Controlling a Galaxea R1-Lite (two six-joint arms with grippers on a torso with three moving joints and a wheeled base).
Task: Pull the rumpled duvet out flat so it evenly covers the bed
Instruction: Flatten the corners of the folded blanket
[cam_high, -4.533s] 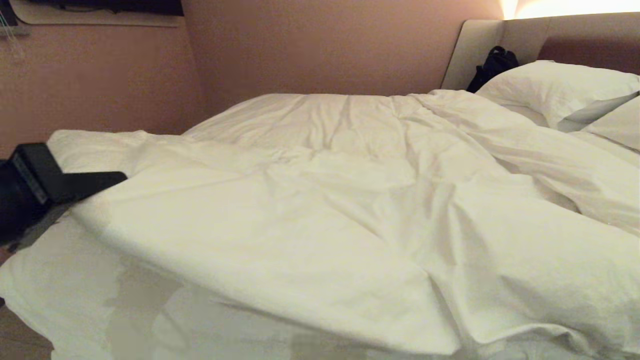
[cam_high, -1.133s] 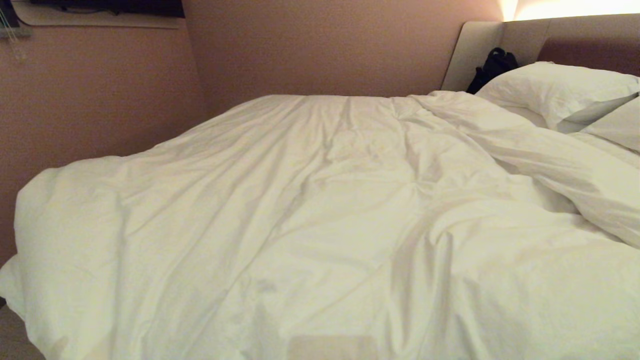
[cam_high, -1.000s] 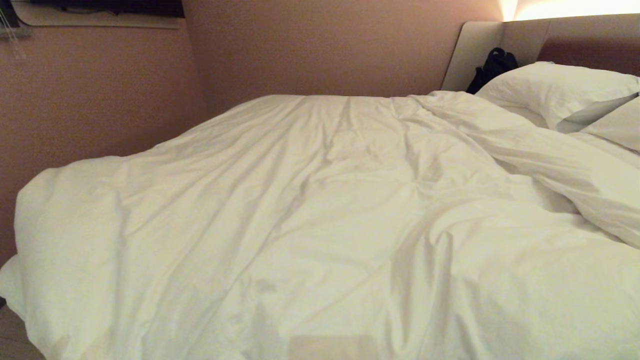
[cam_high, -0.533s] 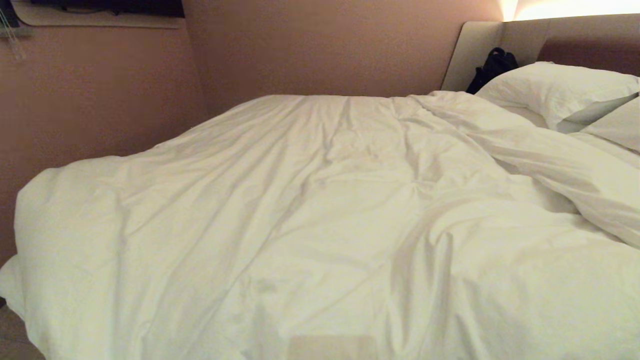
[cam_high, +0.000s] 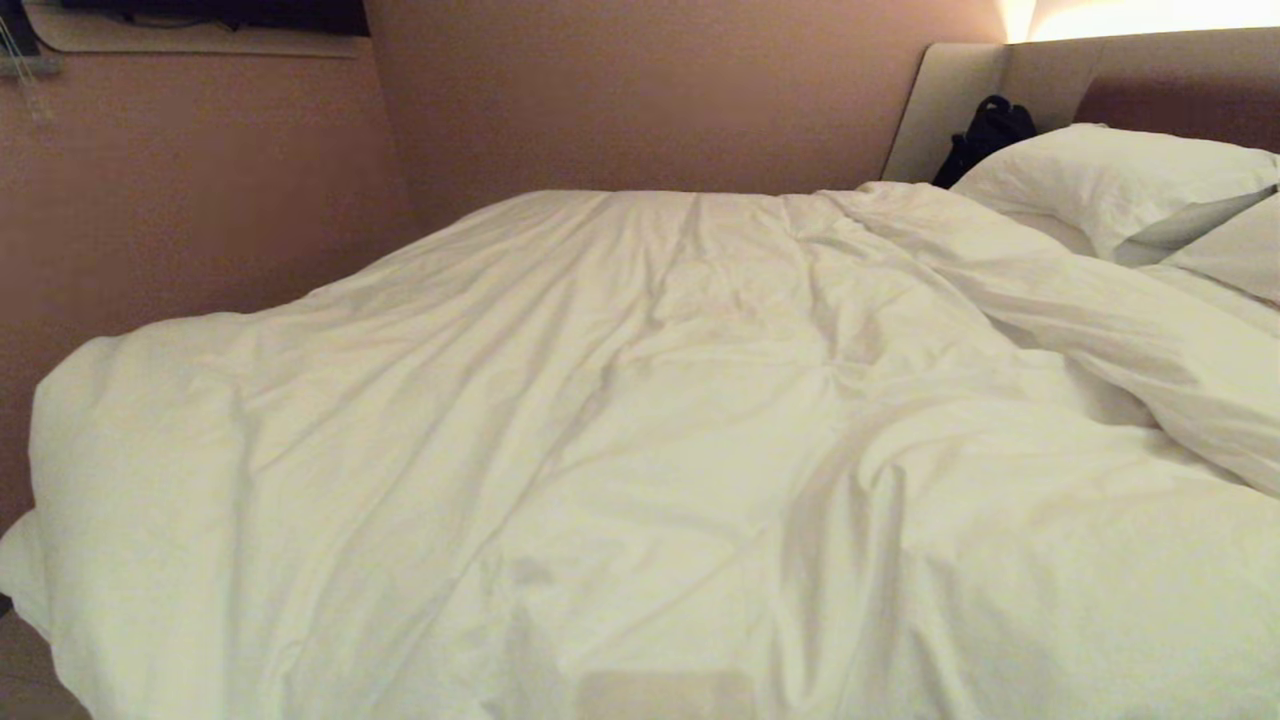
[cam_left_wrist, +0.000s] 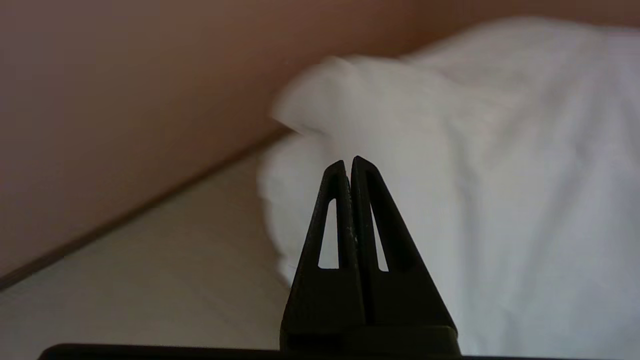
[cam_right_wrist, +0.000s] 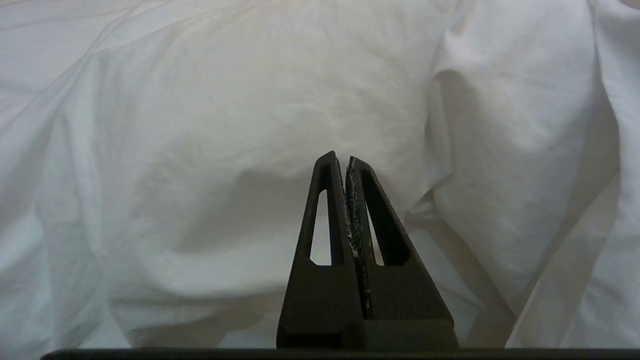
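from my station, head view: the duvet (cam_high: 620, 440) lies spread over the bed (cam_high: 945, 110), reaching from the near edge up toward the headboard at 1 o'clock. long creases run diagonally from 7 o'clock to 12 o'clock across its middle. a thicker bunched ridge of it sits at 3 o'clock, just below the pillows (cam_high: 1110, 175). the near left corner hangs rounded over the bed's edge at 8 o'clock. a black bag (cam_high: 985, 130) leans against the headboard at 1 o'clock, touching the nearest pillow's far end. pinkish wall (cam_high: 620, 90) behind.

neither arm shows in the head view.

left wrist view: left end effector (cam_left_wrist: 350, 162) clenched, fingers pressed together with nothing between them. it hangs in the air off the duvet's corner, not touching it; pale floor (cam_left_wrist: 150, 270) and wall base beyond. the corner is blurred here.

right wrist view: right end effector (cam_right_wrist: 342, 159) clenched too, empty, pointing at rumpled duvet folds. i cannot tell if its tips touch the cloth.
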